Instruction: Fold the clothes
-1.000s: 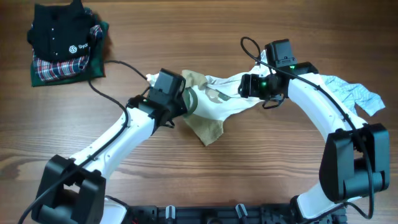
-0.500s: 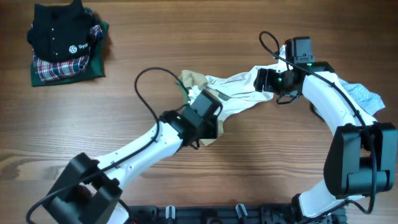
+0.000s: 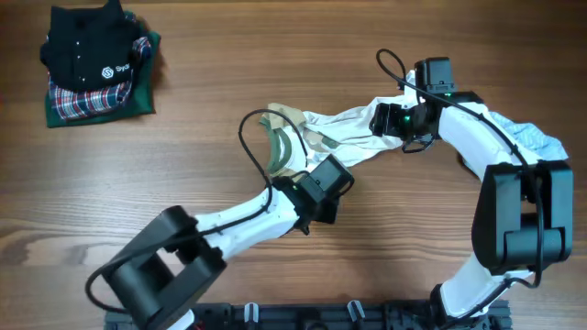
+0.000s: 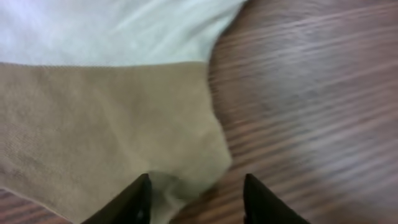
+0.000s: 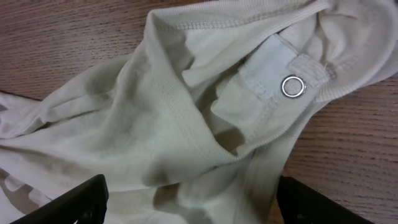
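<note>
A cream and tan garment [image 3: 321,137] lies crumpled at the table's middle. Its tan lower corner [image 4: 124,137] fills the left wrist view. My left gripper [image 3: 323,186] is open over that corner, and the cloth's edge lies between its fingertips [image 4: 196,196]. My right gripper [image 3: 390,121] is open wide at the garment's right end. Cream cloth with a metal snap button [image 5: 292,86] lies bunched between its fingers [image 5: 193,199]. A crumpled blue-white garment [image 3: 525,137] lies under the right arm.
A folded stack of dark and plaid clothes [image 3: 96,64] sits on a green cloth at the far left corner. Bare wood table [image 3: 183,137] lies between the stack and the garment. The left arm's cable loops over the garment's left end [image 3: 252,124].
My left arm has swung from the garment's left side across to its lower tan corner. My right gripper moved right, open over the cream cloth, then came back slightly left.
</note>
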Motion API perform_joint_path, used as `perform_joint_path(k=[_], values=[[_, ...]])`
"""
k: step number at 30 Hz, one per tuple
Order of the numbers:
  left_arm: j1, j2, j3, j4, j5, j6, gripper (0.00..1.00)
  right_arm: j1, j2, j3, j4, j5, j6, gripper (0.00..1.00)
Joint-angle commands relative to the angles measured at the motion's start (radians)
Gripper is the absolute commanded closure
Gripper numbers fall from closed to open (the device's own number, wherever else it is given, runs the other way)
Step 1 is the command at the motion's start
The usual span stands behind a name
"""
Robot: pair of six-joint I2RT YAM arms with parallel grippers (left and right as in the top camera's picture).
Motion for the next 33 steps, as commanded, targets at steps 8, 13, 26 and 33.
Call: perform_joint_path(k=[8, 13, 26, 33], values=[[-0.001, 0.039, -0.002, 0.068, -0.175, 0.056, 0.86, -0.010, 0.082, -0.033, 0.024, -0.012, -0.008, 0.14], [-0.001, 0.039, -0.002, 0.059, -0.183, 0.056, 0.96, -0.010, 0.110, -0.033, 0.021, -0.011, 0.056, 0.63], [0.180, -0.121, 0.085, -0.132, -0.198, 0.078, 0.96, -0.079, -0.262, -0.026, -0.174, -0.012, 0.072, 0.96], [0.259, -0.389, 0.123, -0.185, -0.202, 0.106, 0.96, -0.079, -0.354, -0.023, -0.280, -0.012, 0.008, 0.91]])
